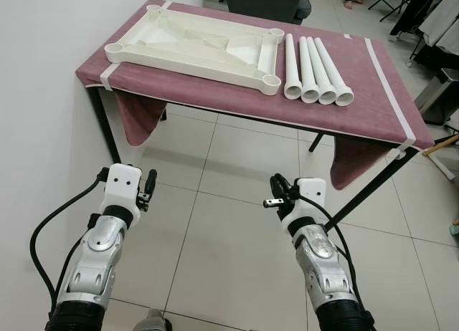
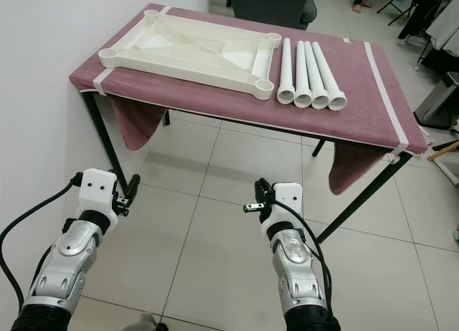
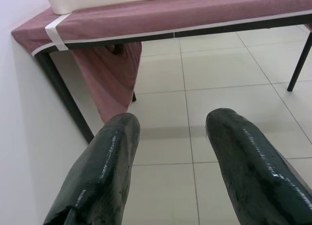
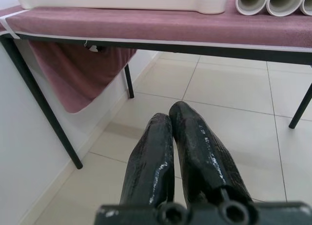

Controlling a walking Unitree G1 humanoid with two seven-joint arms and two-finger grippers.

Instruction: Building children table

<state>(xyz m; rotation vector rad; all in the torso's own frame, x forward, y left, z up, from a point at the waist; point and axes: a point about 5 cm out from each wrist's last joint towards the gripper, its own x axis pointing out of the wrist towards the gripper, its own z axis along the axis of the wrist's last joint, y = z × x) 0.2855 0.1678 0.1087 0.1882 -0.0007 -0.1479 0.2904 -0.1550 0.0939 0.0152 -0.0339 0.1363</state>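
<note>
A cream plastic tabletop point(image 1: 193, 48) lies upside down on the work table, with round leg sockets at its corners. Beside it on the right lie several white leg tubes point(image 1: 315, 69) side by side, open ends toward me. Both arms are held low in front of the table, over the floor and short of its front edge. My left gripper point(image 3: 170, 132) is open with nothing between its fingers point(image 1: 150, 182). My right gripper point(image 4: 170, 119) is shut and empty, its fingers point(image 1: 278, 184) pressed together.
The work table point(image 1: 373, 102) has a maroon cloth with white tape strips and black metal legs point(image 1: 366, 191). A white wall point(image 1: 43, 94) runs close on the left. Tiled floor point(image 1: 229, 223) lies below my arms. Dark chairs and clutter stand behind and to the right.
</note>
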